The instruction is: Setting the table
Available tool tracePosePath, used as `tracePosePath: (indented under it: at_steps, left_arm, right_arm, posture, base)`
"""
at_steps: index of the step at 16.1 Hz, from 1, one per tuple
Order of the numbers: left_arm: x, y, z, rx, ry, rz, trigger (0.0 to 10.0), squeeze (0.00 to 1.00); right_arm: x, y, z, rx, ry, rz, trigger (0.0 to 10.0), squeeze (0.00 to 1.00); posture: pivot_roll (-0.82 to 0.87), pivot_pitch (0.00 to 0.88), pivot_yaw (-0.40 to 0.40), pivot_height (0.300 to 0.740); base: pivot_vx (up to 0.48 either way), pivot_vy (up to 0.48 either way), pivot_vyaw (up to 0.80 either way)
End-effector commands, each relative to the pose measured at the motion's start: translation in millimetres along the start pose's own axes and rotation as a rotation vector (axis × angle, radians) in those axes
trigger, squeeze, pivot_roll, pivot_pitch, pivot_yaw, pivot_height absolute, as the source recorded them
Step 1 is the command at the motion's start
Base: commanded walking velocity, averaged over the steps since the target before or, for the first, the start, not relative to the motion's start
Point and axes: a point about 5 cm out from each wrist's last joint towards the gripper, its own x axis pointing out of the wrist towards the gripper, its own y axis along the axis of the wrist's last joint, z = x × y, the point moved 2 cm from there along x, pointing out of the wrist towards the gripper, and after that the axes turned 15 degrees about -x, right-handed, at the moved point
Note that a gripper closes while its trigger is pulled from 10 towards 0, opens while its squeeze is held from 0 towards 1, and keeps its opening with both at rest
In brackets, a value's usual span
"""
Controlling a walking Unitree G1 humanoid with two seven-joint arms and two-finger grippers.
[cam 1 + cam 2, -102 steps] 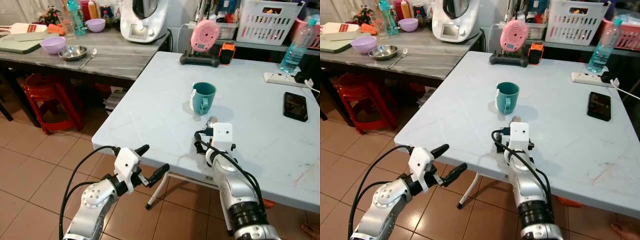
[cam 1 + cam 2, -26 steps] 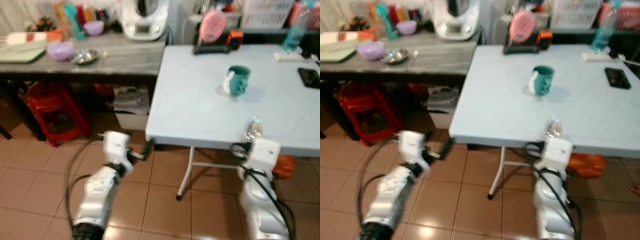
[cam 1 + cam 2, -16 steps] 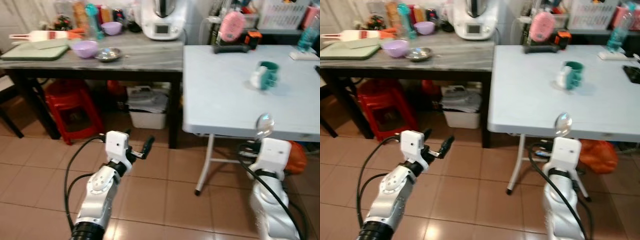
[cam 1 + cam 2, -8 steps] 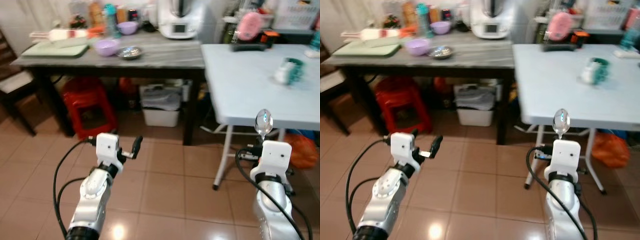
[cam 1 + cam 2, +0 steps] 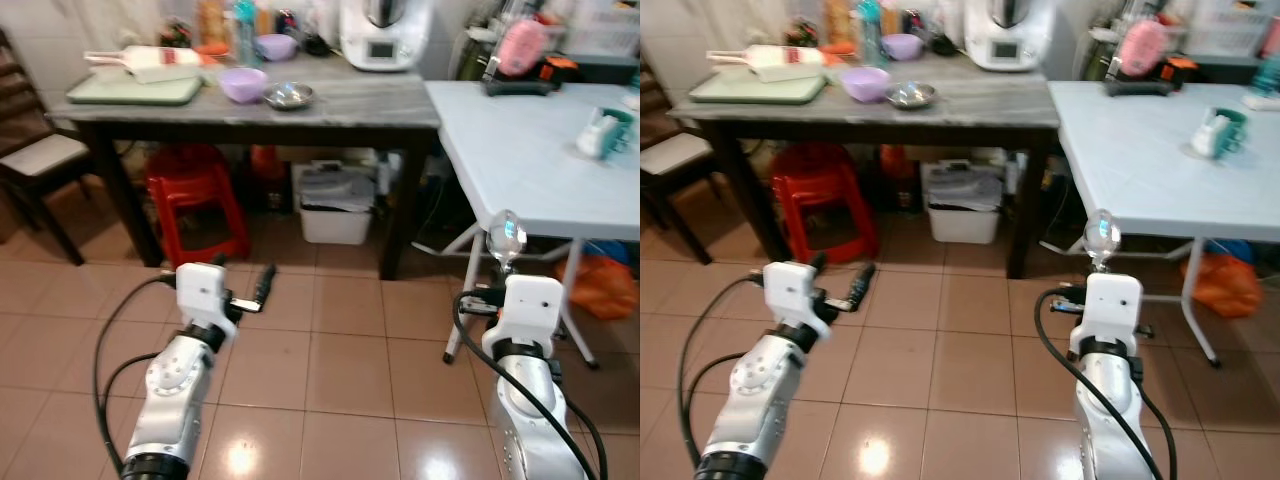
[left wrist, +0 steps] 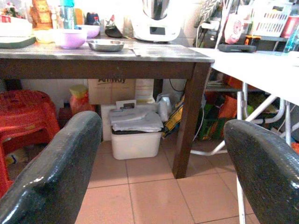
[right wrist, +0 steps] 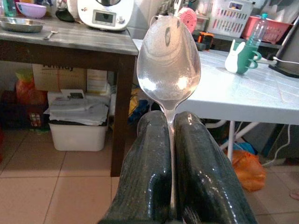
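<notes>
While left claw [image 6: 154,154] gapes empty, right claw [image 7: 174,140] pinches shiny upright spoon [image 7: 168,70].

Terracotta tile floor [image 5: 330,360], glossy. Dark-legged grey counter [image 5: 330,100] by the back wall; red plastic stool [image 5: 195,195] and white bin [image 5: 335,205] under it. White folding counter [image 5: 520,150] beside, wooden chair [image 5: 35,160] at far left.

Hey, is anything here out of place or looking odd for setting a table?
One thing: the spoon is pinched upright in the right gripper, bowl up, out over the floor tiles and short of the white table where the teal mug sits. Nothing looks spilled or damaged.
</notes>
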Motion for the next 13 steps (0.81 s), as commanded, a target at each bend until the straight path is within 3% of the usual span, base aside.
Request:
tracePosePath:
  at_steps: [1, 13]
  left_arm:
    - [2.8, 3.3, 5.3, -0.002, -0.022, 0.006, 10.0, 0.0]
    - [4.8, 5.7, 6.0, -0.004, -0.032, 0.0, 10.0, 0.0]
  right_arm:
    - [1.9, 6.7, 4.1, -0.004, -0.011, 0.03, 10.0, 0.0]
    - [-0.4, 7.2, -0.8, -0.01, 0.011, 0.037, 10.0, 0.0]
  posture:
    - [-0.04, 0.0, 0.021, 0.74]
    - [-0.04, 0.0, 0.03, 0.74]
  base:
    - [0.292, 0.0, 0.0]
    - [0.327, 0.0, 0.0]
